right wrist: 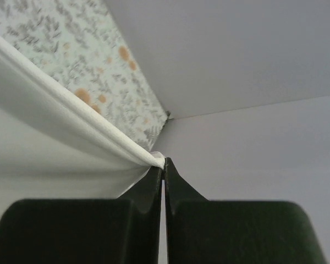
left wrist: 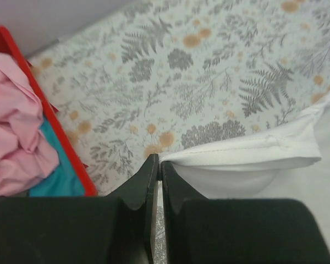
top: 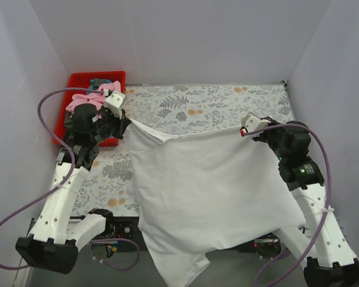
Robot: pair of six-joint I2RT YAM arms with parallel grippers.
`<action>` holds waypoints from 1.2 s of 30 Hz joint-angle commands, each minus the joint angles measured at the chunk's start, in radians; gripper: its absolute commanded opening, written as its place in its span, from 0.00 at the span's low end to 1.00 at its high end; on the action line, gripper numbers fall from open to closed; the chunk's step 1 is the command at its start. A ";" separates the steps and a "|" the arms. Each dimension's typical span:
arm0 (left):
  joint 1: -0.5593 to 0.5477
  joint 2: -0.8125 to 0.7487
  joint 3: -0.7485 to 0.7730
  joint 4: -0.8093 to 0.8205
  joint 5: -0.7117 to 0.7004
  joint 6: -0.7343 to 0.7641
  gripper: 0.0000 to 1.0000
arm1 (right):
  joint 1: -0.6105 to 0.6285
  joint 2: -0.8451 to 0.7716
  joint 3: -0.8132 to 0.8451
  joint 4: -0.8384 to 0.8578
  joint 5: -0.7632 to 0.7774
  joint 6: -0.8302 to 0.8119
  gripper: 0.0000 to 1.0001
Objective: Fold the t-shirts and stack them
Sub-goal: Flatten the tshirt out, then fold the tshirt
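Observation:
The large white t-shirt point(top: 203, 191) hangs stretched between my two grippers above the floral table, its lower part draping past the near edge. My left gripper point(top: 129, 122) is shut on its left corner; the hem point(left wrist: 247, 151) shows at the fingertips point(left wrist: 152, 165). My right gripper point(top: 245, 130) is shut on its right corner; the hem point(right wrist: 71, 113) runs into the fingertips point(right wrist: 157, 170). Pink point(top: 90, 99) and teal point(top: 99, 81) shirts lie bunched in the red bin; they also show in the left wrist view as pink point(left wrist: 14, 126) and teal point(left wrist: 58, 176) cloth.
The red bin point(top: 78, 79) stands at the table's back left corner; its rim point(left wrist: 55, 124) is near my left gripper. The floral tablecloth point(top: 215, 104) covers the table. White walls point(top: 185, 36) enclose the back and sides.

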 commanded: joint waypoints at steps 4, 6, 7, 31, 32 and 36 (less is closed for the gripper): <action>0.005 0.251 -0.085 0.248 -0.030 -0.001 0.00 | -0.009 0.215 -0.179 0.275 -0.026 -0.056 0.01; 0.002 0.382 -0.067 0.286 -0.046 0.011 0.00 | -0.012 0.293 -0.172 0.299 -0.025 -0.049 0.01; 0.002 0.429 -0.050 0.309 -0.047 0.011 0.00 | -0.014 0.373 -0.168 0.339 -0.026 -0.045 0.01; -0.004 1.003 0.424 0.196 -0.082 -0.004 0.00 | -0.147 0.970 0.200 0.367 -0.112 -0.031 0.01; -0.005 0.986 0.413 0.181 -0.079 -0.010 0.00 | -0.149 0.961 0.187 0.364 -0.123 -0.034 0.01; -0.018 0.897 0.349 0.054 -0.056 -0.023 0.00 | -0.163 0.917 0.159 0.335 -0.151 -0.045 0.01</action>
